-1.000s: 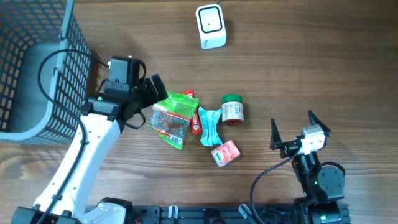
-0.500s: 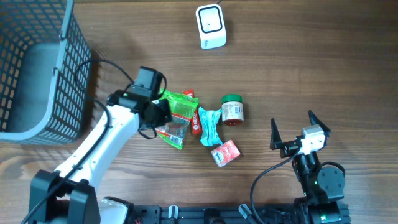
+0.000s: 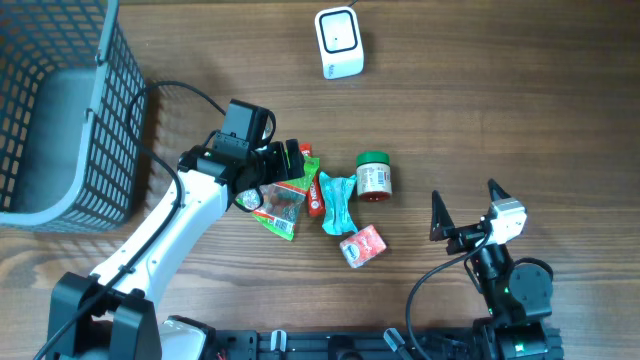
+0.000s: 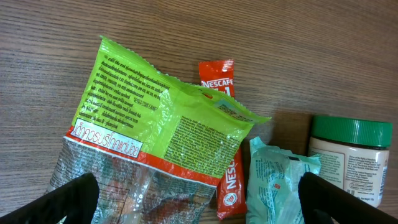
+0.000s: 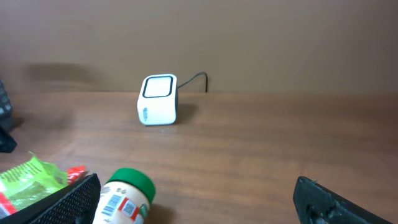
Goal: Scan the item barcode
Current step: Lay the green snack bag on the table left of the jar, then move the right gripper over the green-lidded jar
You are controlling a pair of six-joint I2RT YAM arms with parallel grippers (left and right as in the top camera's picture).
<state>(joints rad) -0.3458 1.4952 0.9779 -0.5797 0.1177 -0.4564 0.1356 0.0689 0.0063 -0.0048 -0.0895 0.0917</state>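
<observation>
- The left claw (image 4: 199, 183) hovers over a green and clear plastic snack bag (image 4: 149, 118), its fingers spread wide and gripping nothing.
- The bag lies flat on the wooden counter (image 3: 520, 90). A red coffee sachet (image 4: 227, 180) is tucked against it.
- Just beside them lie a teal wrapper (image 4: 277, 180), a green-lidded jar (image 4: 351, 155) and a small red packet (image 3: 362, 245).
- A white box-shaped barcode scanner (image 3: 338, 42) sits well apart, at the far edge.
- The right claw (image 3: 465, 200) stands apart and empty.
- A grey wire basket (image 3: 60, 110) stands at the far left.
</observation>
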